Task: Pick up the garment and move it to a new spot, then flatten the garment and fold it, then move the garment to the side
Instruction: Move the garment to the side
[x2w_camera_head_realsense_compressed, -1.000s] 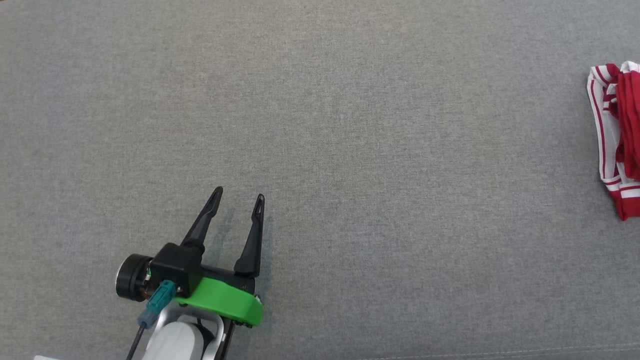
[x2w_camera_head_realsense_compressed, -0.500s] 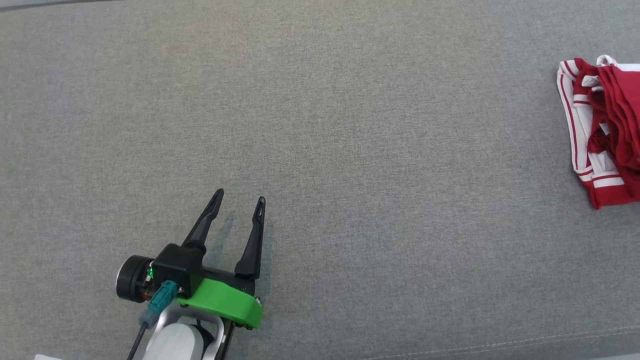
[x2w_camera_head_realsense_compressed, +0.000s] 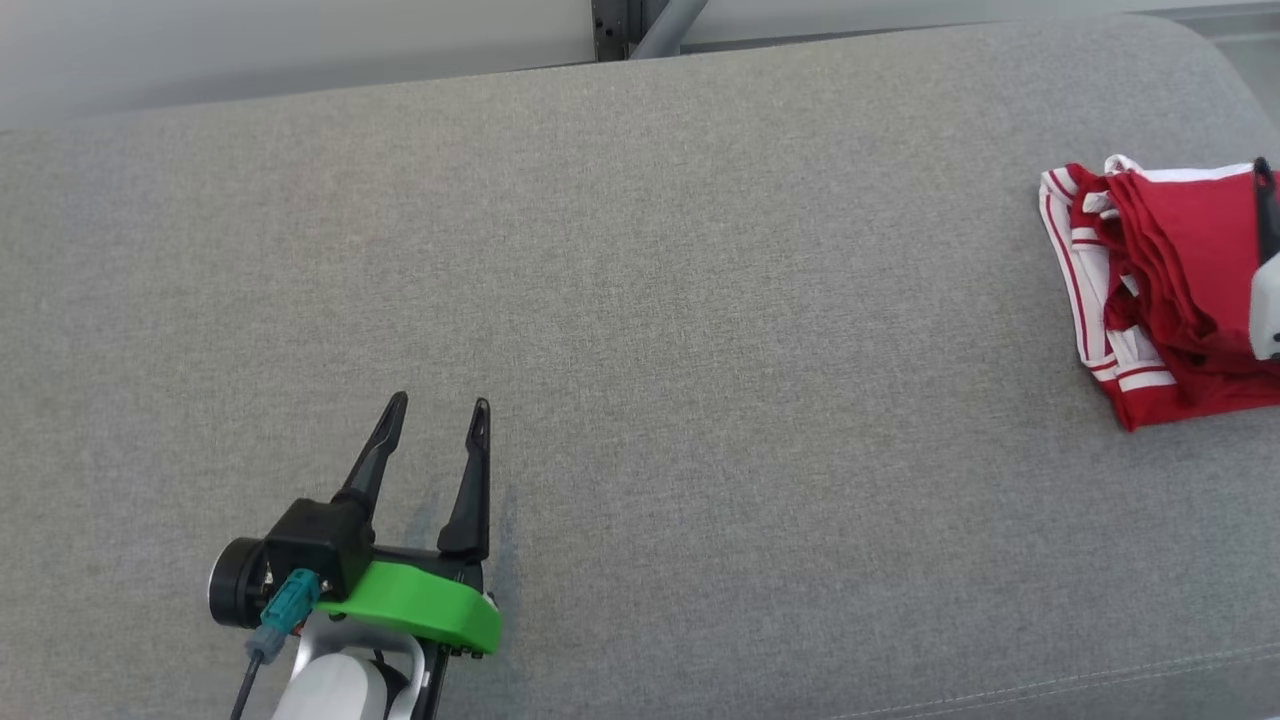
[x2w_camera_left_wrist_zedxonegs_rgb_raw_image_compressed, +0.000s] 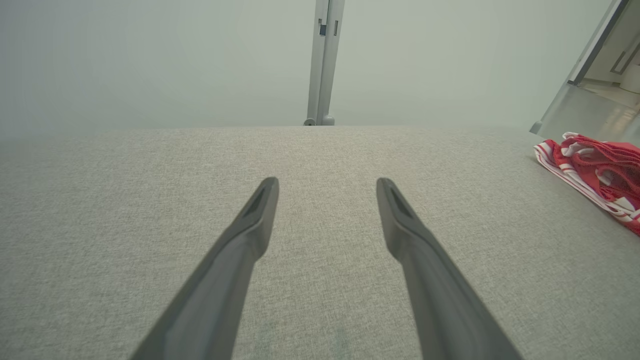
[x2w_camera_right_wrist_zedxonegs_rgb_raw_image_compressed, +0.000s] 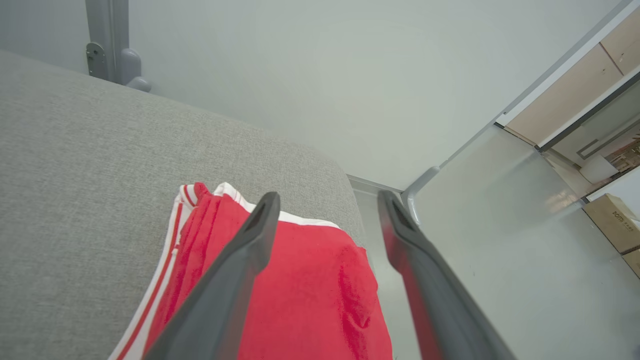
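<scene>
- The garment (x2w_camera_head_realsense_compressed: 1150, 290), red with white stripes along its edges, lies bunched in loose folds at the far right end of the grey fabric-covered surface (x2w_camera_head_realsense_compressed: 700, 300), close to its rounded corner.
- In the left wrist view the garment (x2w_camera_left_wrist_zedxonegs_rgb_raw_image_compressed: 595, 165) sits off to the right, well apart from the left gripper (x2w_camera_left_wrist_zedxonegs_rgb_raw_image_compressed: 326, 182).
- The left gripper (x2w_camera_head_realsense_compressed: 440, 403) hovers low over the near left part of the surface, its jaws wide and holding nothing, with bare grey fabric between them. A green bracket (x2w_camera_head_realsense_compressed: 420, 605) sits behind its fingers.
- The right gripper (x2w_camera_right_wrist_zedxonegs_rgb_raw_image_compressed: 328, 196) is over the garment (x2w_camera_right_wrist_zedxonegs_rgb_raw_image_compressed: 310, 290), jaws spread wide with nothing gripped. One finger crosses the red cloth and the other runs over the floor beyond the surface's edge. Whether the tips touch the cloth cannot be told.
- In the head view one of its dark fingers (x2w_camera_head_realsense_compressed: 1267, 205) shows at the right edge, over the red cloth.
- A grey post (x2w_camera_left_wrist_zedxonegs_rgb_raw_image_compressed: 322, 60) stands behind the surface against a pale wall.
</scene>
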